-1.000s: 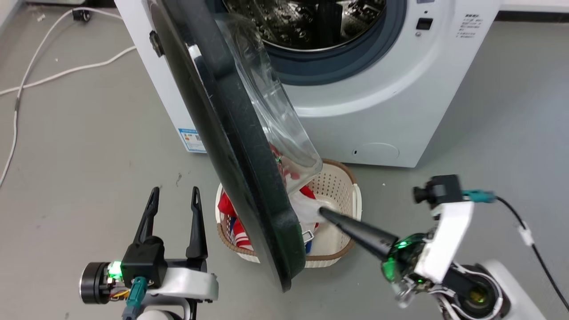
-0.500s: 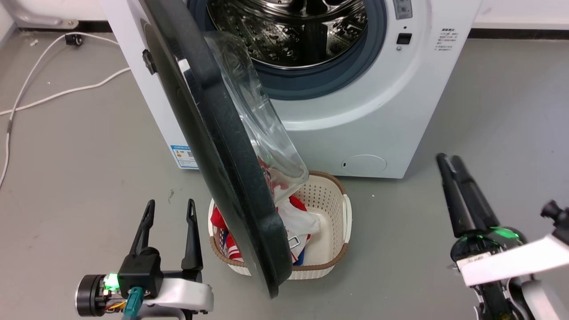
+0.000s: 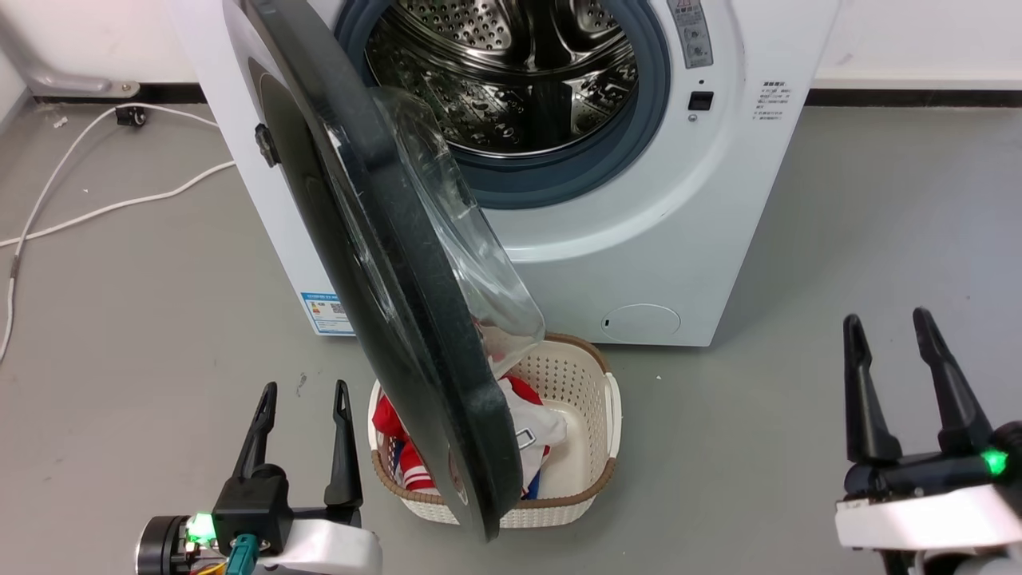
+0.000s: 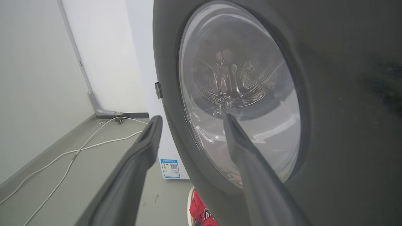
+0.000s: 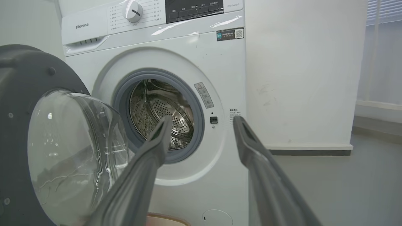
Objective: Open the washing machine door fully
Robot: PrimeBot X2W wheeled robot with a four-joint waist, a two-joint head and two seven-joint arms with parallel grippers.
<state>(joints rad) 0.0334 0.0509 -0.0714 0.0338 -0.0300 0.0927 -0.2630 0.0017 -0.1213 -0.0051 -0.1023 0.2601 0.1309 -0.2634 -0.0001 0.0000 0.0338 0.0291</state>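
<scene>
Grey floor before washing machine; washing machine door swung outward over laundry basket. Both left gripper and right gripper have fingers spread, holding nothing.

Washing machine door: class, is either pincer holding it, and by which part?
Nothing is held. The left pincer and the right pincer are both open and empty; neither grips the washing machine door.

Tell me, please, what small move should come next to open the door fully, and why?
Probably bring the right hand in against the inner rim of the washing machine door and push it leftward. The door stands roughly square to the washing machine, and both open hands are clear of it, the left hand on its outer side.
</scene>
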